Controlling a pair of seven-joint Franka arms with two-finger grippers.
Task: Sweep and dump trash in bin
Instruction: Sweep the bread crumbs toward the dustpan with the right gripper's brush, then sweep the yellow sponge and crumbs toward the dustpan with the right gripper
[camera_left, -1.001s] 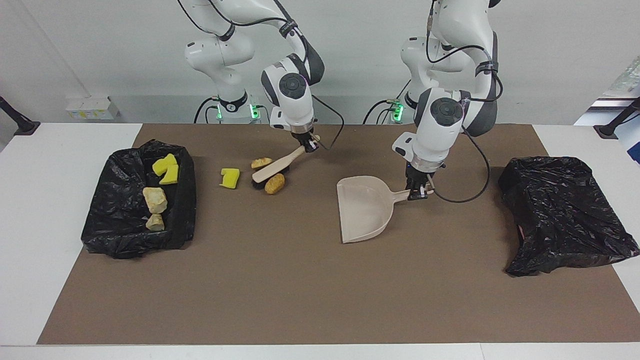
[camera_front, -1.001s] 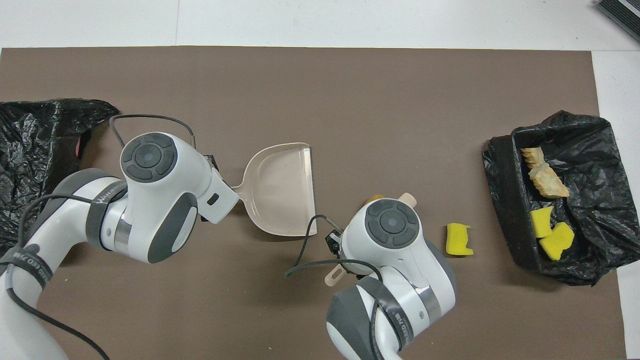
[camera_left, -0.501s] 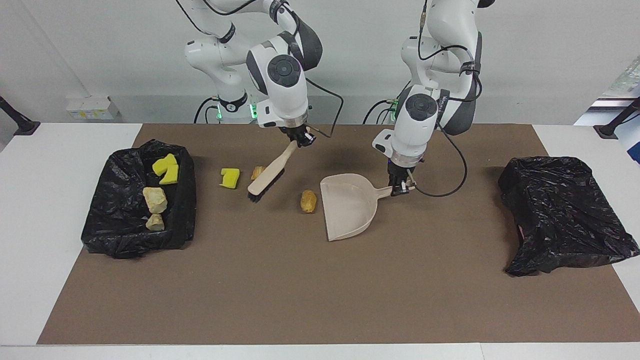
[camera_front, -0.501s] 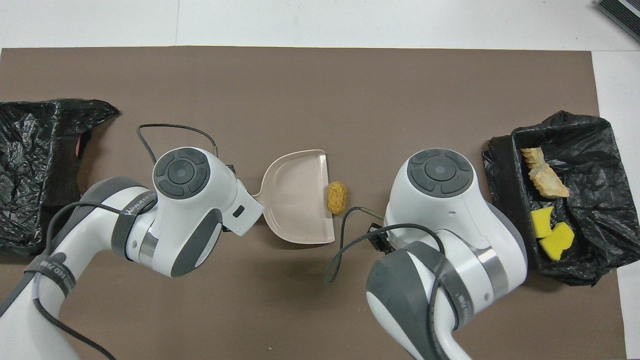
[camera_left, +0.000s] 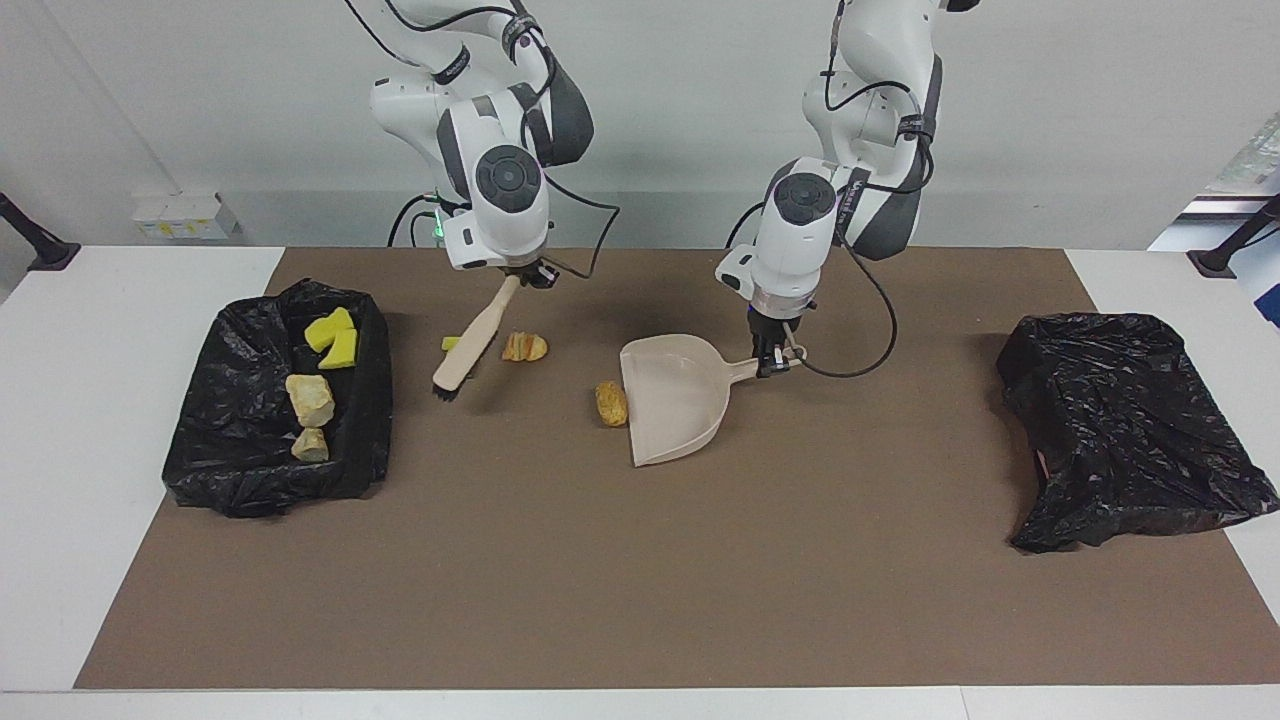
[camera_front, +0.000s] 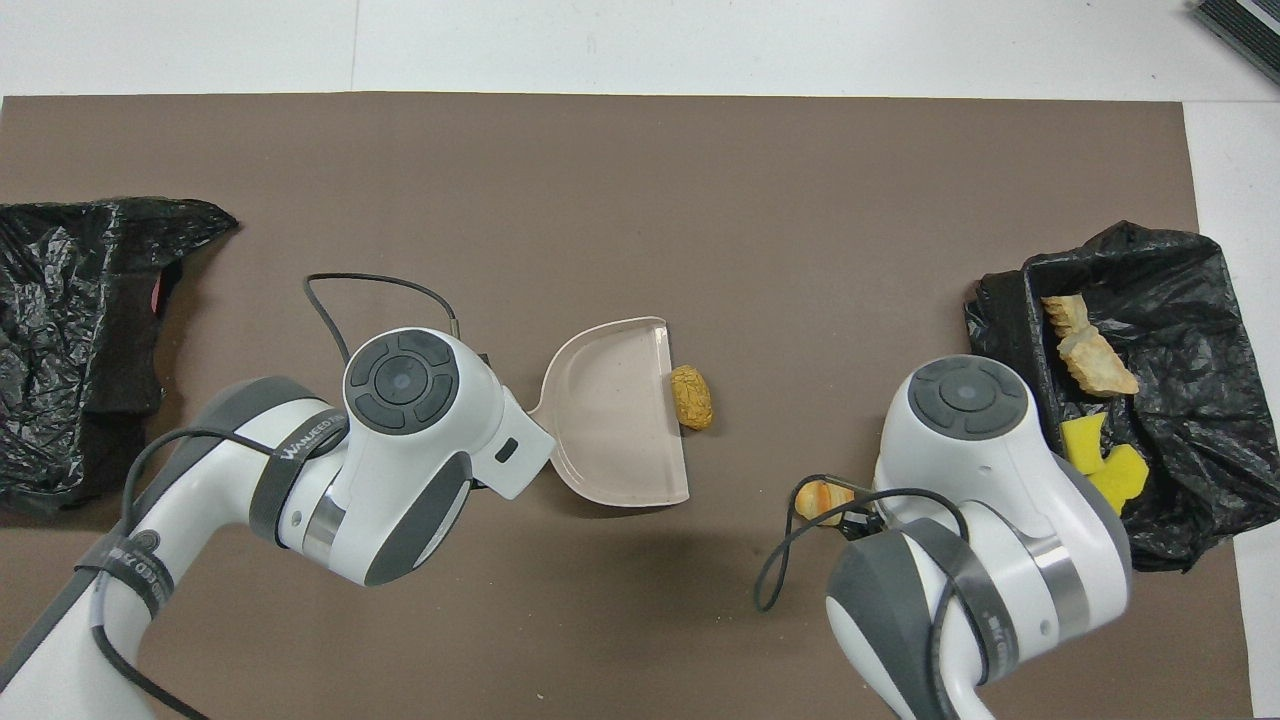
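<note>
My right gripper (camera_left: 530, 272) is shut on the handle of the beige brush (camera_left: 470, 340), which slants down with its bristles low beside a yellow sponge piece (camera_left: 451, 343) that it partly hides. A striped orange-beige lump (camera_left: 524, 347) lies just beside the brush and also shows in the overhead view (camera_front: 822, 499). My left gripper (camera_left: 771, 364) is shut on the handle of the beige dustpan (camera_left: 672, 400), which rests on the mat. An orange-brown lump (camera_left: 610, 403) sits at the pan's open edge, outside it (camera_front: 691, 397). Both grippers are hidden under their arms in the overhead view.
The black-lined bin (camera_left: 372, 420) at the right arm's end holds two yellow sponge pieces (camera_left: 333, 338) and two beige chunks (camera_left: 309, 398). A crumpled black bag (camera_left: 1130, 420) lies at the left arm's end. A brown mat (camera_left: 640, 580) covers the table.
The brush flicked the orange-brown lump toward the dustpan, then swung back toward the right arm's end to the yellow sponge. The dustpan slid toward the lump and now meets it.
</note>
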